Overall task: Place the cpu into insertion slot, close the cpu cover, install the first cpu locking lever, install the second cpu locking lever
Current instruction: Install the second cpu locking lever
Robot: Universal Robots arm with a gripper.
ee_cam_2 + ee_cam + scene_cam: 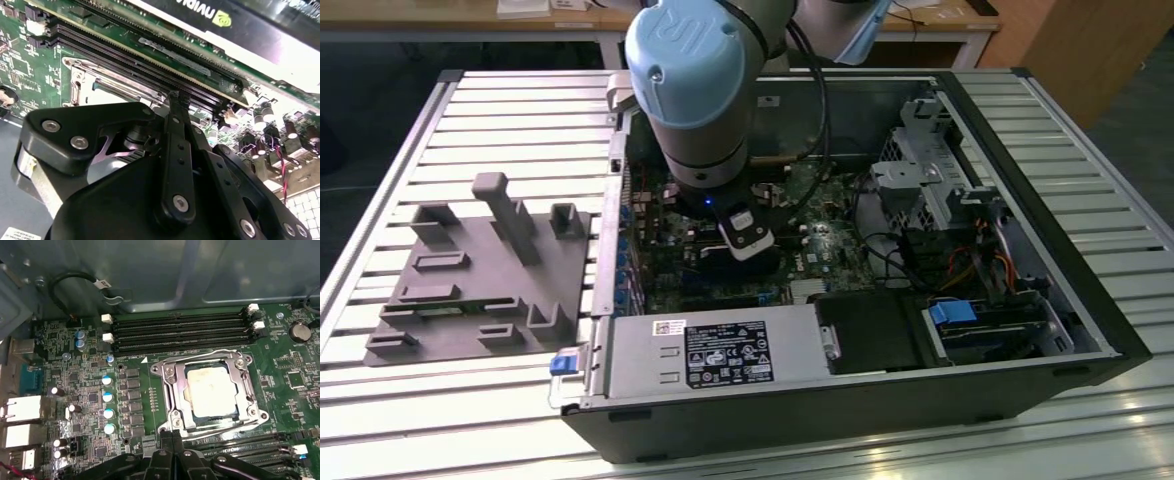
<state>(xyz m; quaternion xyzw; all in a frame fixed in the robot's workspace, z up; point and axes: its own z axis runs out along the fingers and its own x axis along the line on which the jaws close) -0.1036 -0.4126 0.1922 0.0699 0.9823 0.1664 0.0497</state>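
1. The cpu (211,392) is sitting in the insertion slot (172,390) on the green board, so placing looks done.
2. The cpu cover (244,385) is lying flat around the chip, apparently closed.
3. Thin wire levers (210,354) are running along the socket edges; whether either is latched I cannot tell.
4. The gripper (172,436) is hovering just beside the socket's near edge, fingers (166,440) pressed together, gripping nothing visible.

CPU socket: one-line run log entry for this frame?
cpu: seated in insertion slot | cpu cover: closed over it | gripper: shut, fingertips at socket edge
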